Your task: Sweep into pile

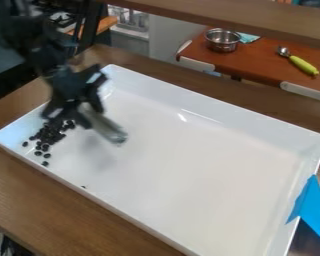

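1. Because the glossy white plastic-looking tray (203,170) on the brown wooden bench (29,195) looks slick, pieces should slide readily across it; its raised walls can stop them.
2. Near the front wall lies a tiny dark speck (84,187), perhaps a stray bean. It seems too small to pinch, so a low drag towards the others would suit it.
3. The small, rounded black beans (45,146) lie loosely clustered in the tray's left end, a few scattered around the main group. They look light and hard, liable to roll or skitter under a fast stroke. They need no grasping: short, gentle pushes from the outer side should gather them.
4. Beyond them, the grey rod-like tool (107,127) slants down over the tray. Its firmness is hard to judge; its upper end is the place to hold, leaving the lower end free to sweep.
5. The black two-finger gripper (74,106) appears closed on that upper end. A firm, level grip should limit twisting as the tool pushes.
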You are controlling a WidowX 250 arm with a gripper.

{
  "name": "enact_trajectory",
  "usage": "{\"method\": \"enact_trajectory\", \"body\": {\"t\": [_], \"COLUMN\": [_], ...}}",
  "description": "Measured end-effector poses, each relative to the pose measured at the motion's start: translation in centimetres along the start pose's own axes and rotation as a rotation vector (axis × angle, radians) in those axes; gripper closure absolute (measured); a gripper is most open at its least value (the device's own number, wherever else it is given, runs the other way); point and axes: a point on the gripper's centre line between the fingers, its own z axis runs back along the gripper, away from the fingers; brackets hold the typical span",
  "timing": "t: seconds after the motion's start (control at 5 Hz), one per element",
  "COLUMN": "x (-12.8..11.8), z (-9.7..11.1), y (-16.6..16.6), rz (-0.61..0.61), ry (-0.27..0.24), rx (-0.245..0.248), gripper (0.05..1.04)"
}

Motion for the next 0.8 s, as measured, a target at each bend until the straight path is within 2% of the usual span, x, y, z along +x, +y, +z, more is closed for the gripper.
{"method": "enact_trajectory", "body": {"t": [0.2, 0.6, 0.8], "x": [-4.4, -11.6, -14.6], "z": [-0.4, -0.8, -3.7], "y": [-3.2, -8.6, -9.8], "rz": [-0.020, -0.106, -0.204], "ry": [0.008, -0.024, -0.079], "rx": [-0.046, -0.138, -0.089], "gripper": [0.714, 0.714, 0.713]}}
